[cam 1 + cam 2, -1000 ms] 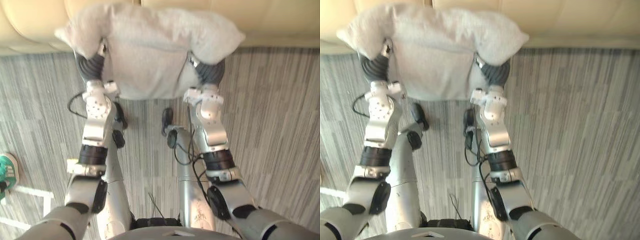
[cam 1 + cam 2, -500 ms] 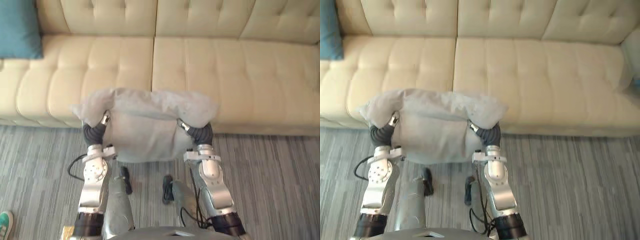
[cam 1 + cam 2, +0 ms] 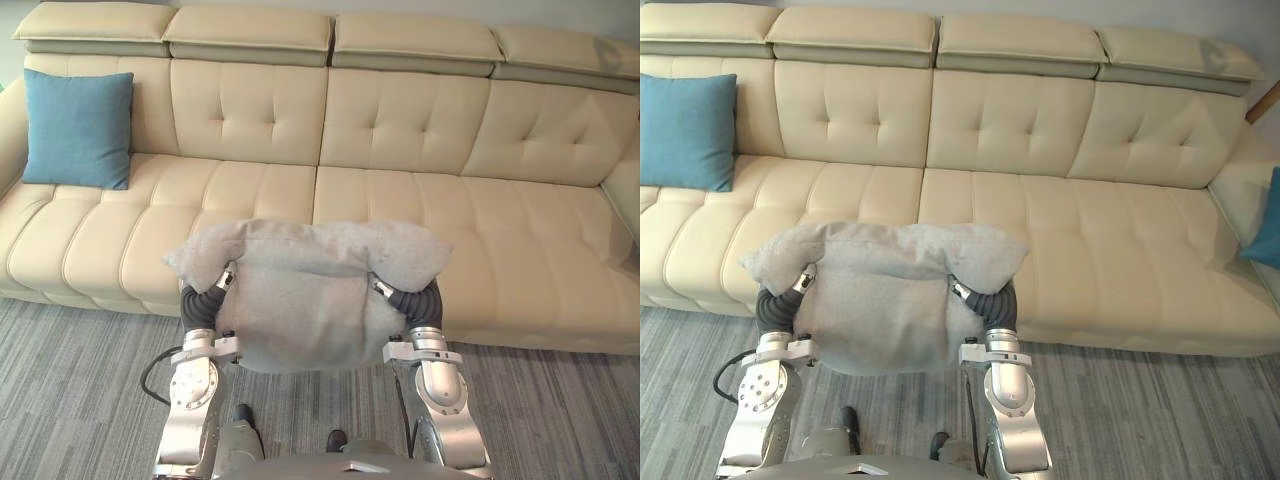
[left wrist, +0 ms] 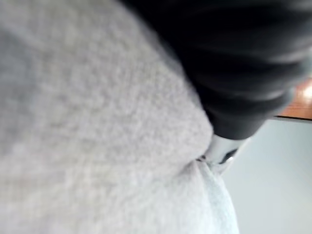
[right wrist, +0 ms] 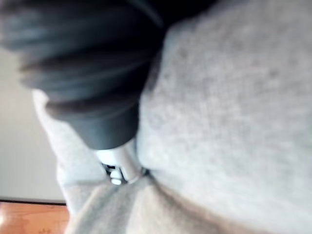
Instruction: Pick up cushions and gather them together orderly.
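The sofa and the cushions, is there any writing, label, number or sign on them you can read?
None: no word, label, number or sign shows on the grey cushion, the blue cushion or the cream sofa.

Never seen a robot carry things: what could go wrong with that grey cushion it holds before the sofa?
The soft grey cushion is held at its sides between left hand and right hand; it might slip to the floor. The blue cushion lies far at the left end of the sofa, so the carry there could loosen the hold.
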Robot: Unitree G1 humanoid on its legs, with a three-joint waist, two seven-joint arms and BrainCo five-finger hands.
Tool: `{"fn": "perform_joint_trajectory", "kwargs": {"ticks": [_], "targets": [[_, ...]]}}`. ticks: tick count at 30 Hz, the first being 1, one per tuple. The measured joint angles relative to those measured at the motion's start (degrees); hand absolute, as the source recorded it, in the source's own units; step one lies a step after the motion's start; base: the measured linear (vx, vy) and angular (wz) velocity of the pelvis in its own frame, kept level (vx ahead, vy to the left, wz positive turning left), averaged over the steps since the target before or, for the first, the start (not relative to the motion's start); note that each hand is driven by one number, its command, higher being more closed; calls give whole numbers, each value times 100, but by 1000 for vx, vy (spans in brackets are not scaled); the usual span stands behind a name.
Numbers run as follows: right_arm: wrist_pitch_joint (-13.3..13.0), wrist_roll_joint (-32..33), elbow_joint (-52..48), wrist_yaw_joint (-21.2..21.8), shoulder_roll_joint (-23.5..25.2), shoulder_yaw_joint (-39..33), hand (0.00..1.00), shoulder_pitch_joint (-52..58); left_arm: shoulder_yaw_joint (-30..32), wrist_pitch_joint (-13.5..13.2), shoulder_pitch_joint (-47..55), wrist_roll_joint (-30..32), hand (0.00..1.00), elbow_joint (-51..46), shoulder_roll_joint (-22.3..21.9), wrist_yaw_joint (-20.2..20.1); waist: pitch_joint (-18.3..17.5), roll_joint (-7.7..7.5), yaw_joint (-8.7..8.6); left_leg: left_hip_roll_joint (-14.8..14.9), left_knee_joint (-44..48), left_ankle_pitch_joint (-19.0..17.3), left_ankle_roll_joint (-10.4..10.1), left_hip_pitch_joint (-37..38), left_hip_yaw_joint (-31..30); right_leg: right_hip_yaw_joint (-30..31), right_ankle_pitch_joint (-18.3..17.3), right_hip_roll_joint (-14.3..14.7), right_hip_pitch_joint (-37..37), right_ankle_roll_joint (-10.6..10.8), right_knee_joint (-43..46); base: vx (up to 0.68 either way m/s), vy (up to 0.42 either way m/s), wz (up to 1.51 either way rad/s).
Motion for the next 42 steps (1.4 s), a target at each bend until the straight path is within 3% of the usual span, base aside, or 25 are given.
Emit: {"fn": "perform_joint_trajectory", "kwargs": {"ticks": [8,18,20,23,25,29,32,33,34,35,38,42], "targets": [[4,-29,21,11,-2,-58,100,47,-165,0,98,-6,100,363,201,-141,-266,-211,-76,-165,-391,109,97,193,467,539,442,-18,-1,124,-577,-23,60,-29],[89,-24,483,78,-16,-164,100,43,-221,20,110,-6,100,569,265,-183,-270,-209,-93,-445,-920,420,211,372,433,540,445,-162,-68,153,-515,-18,33,4],[89,-22,471,78,-19,-162,100,44,-224,20,117,-8,100,569,255,-183,-236,-162,-119,-357,-385,165,213,199,347,462,337,-186,-48,149,-329,-24,12,13],[89,-17,364,75,-40,-154,100,81,-225,20,140,-14,100,489,246,-183,-70,76,-61,43,940,-489,189,-209,218,411,11,-92,-63,93,141,-73,26,3],[98,-17,57,64,-72,-138,100,209,-229,20,191,-15,100,296,234,-226,17,140,0,116,1160,-643,105,-340,207,413,-183,-96,-132,86,382,-99,37,7],[100,-22,-478,7,-149,56,100,300,-144,19,300,-15,100,-53,227,-247,22,146,76,62,974,-619,-19,-389,273,494,-172,-101,-271,71,269,-6,35,-4],[127,-23,-474,5,-210,115,100,303,-113,19,418,-14,100,-74,208,-246,73,153,159,135,1515,-716,-183,-349,209,728,-130,-103,-86,51,225,74,30,-23],[127,-23,-474,5,-247,116,100,303,-119,19,435,-14,100,-75,208,-246,70,156,170,136,1571,-749,-201,-358,170,772,-133,-103,-64,56,199,106,69,-52],[127,-24,-474,4,-291,111,100,302,-146,19,478,-14,100,-102,203,-248,3,221,166,116,1419,-1008,-37,-233,156,924,-110,-53,-104,113,92,94,75,-51],[127,-24,-462,7,-274,113,100,289,-145,19,477,-15,100,-117,199,-248,-7,206,155,84,1366,-1080,105,-231,172,1012,-102,-43,-146,135,60,105,113,-69],[127,-23,-449,12,-258,166,100,305,-138,23,491,-40,100,-120,269,-251,-129,-12,165,-60,1244,-1203,187,-327,576,1369,-66,-188,-483,294,-20,172,132,-53],[107,-21,200,54,-249,166,100,-54,-75,38,463,-131,100,88,311,-255,-228,-148,165,-428,1146,-1230,238,-468,392,1549,113,-423,-669,572,-259,231,117,-29]]}}
